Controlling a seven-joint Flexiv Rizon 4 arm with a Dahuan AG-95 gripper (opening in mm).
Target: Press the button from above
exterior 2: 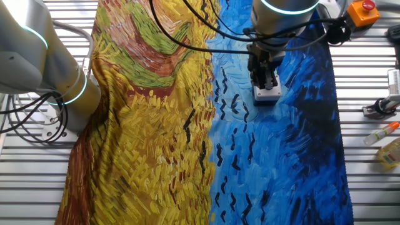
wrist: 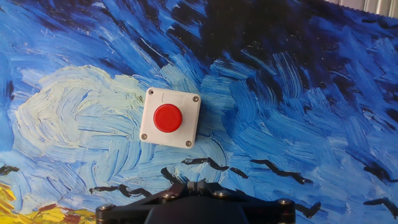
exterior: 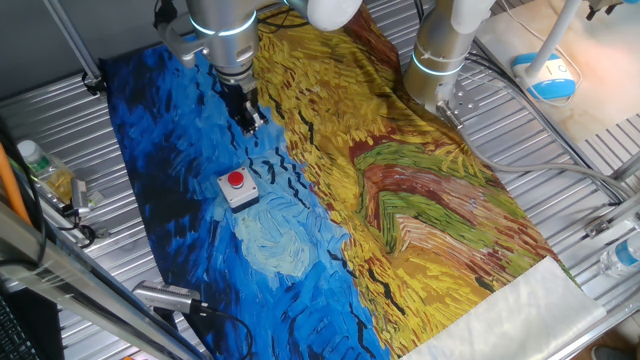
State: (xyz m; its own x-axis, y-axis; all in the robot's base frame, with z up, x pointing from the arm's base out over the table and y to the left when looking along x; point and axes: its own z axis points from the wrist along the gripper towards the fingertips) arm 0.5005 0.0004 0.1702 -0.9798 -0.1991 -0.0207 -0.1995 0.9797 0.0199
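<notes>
The button (exterior: 236, 181) is a small round red push-button on a light grey square box, standing on the blue part of the painted cloth (exterior: 290, 250). In the hand view the button (wrist: 168, 117) lies ahead of the fingertips, slightly left of centre. My gripper (exterior: 249, 124) hangs above the cloth, a short way behind the button and higher than it. In the other fixed view the gripper (exterior 2: 264, 80) covers the red cap, and only the grey box (exterior 2: 267, 95) shows below it. In the hand view the gripper (wrist: 196, 185) has its fingertips meeting with no gap, holding nothing.
A second arm's base (exterior: 440, 60) stands at the cloth's yellow side, also in the other fixed view (exterior 2: 65, 84). An orange box with a red button (exterior 2: 362, 9) sits at a table corner. Bottles (exterior: 45, 170) and tools (exterior 2: 381, 107) lie on the slatted table beside the cloth.
</notes>
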